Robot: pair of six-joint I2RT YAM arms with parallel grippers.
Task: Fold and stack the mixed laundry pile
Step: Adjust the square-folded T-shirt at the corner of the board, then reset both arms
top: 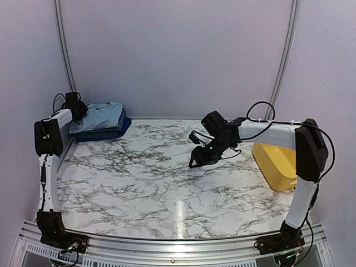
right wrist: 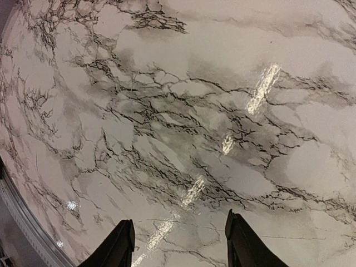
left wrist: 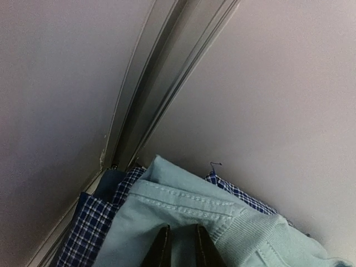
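Fig.: marble table [top: 139, 183] w/ yellow tub [top: 275, 164] at R edge beside the right arm; folded stack [top: 100, 122] sits in the far-L corner against the wall, wall rail [left wrist: 161, 83] just behind it. Stack layers are partly hidden: light-blue T-shirt [left wrist: 183, 206] on top covers most of checked shirt [left wrist: 92, 228], dark-blue piece [left wrist: 108, 181] shows as an edge only, and finger bases are cut off by the frame. At the stack, left gripper [left wrist: 181, 233] is nearly closed, empty, its fingers just over the T-shirt; right gripper [right wrist: 178, 219] has jaws well apart, empty, above bare marble mid-table.
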